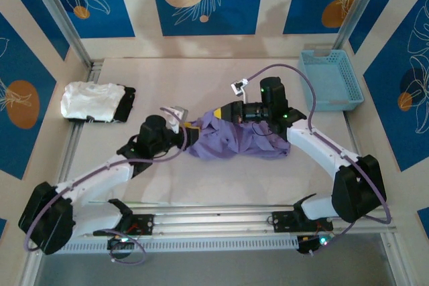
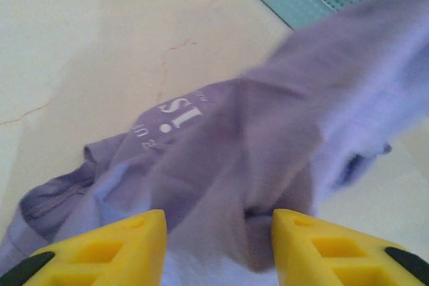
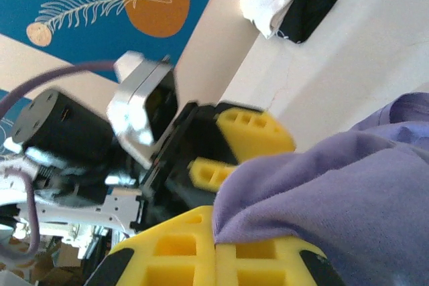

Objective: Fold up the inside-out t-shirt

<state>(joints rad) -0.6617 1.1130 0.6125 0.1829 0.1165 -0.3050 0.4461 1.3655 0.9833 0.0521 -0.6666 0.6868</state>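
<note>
The inside-out t-shirt (image 1: 236, 140) lies as a crumpled lavender heap at the table's middle. My right gripper (image 1: 220, 113) is at the heap's upper left edge. In the right wrist view it (image 3: 216, 231) is shut, with a fold of the t-shirt (image 3: 348, 192) pinched between its yellow fingers. My left gripper (image 1: 193, 130) is at the heap's left end, facing the right one. Its jaws (image 2: 219, 222) stand apart, with loose lavender cloth (image 2: 268, 132) sagging between them and faint printed lettering (image 2: 179, 106) showing beyond. The right wrist view also shows the left gripper (image 3: 234, 155) with its fingers apart.
A folded white garment (image 1: 87, 102) with a folded black garment (image 1: 126, 104) beside it lies at the table's far left. A light blue basket (image 1: 330, 80) stands at the far right. Bare tabletop (image 1: 201, 78) runs behind the heap.
</note>
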